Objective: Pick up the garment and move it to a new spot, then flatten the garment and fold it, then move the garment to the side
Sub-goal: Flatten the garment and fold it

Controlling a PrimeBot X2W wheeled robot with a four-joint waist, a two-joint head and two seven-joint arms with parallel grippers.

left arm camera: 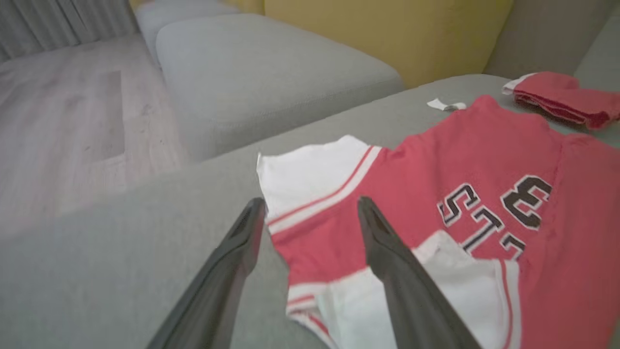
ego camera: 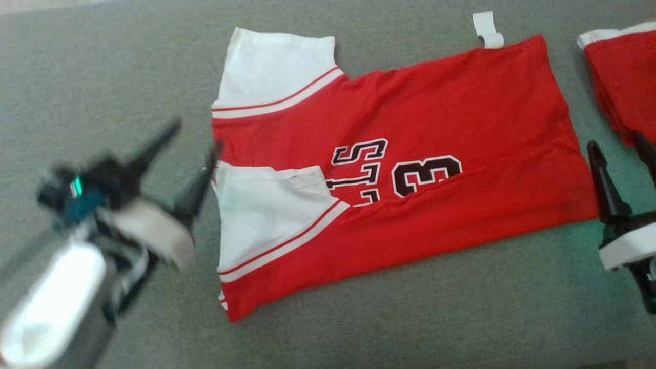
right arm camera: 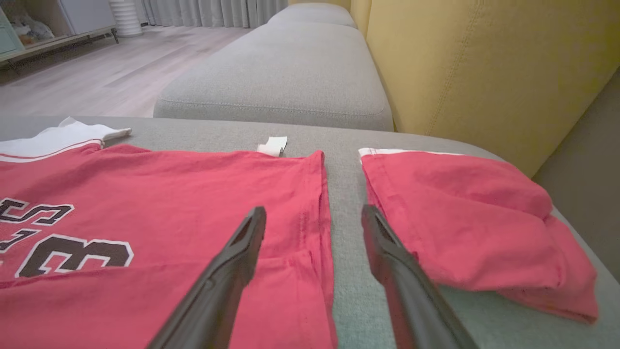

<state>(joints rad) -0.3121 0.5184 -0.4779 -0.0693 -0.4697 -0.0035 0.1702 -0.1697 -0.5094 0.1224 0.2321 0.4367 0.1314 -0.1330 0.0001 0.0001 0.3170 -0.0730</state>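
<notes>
left fingers (ego camera: 197, 187) spread, holding nothing, tips just beside the sleeve end of the jersey (ego camera: 410, 118). right fingers (ego camera: 605, 179) spread too, empty, at the hem end, in the gap between the jersey and a second red garment (ego camera: 625, 77) already folded.

jersey lies flat across the grey sofa cushion (ego camera: 102, 66). red body, white sleeves with striped trim, dark lettering and a 3. the near sleeve and near long edge look turned over onto the body, so one lengthwise fold seems laid. white tag (ego camera: 487, 31) pokes out at the far hem corner.

step in hand, as i judge it: the next fold. pinch both ends together, lift low, carry across evenly and match the edges. keep the right fingers off the neighbouring garment.
</notes>
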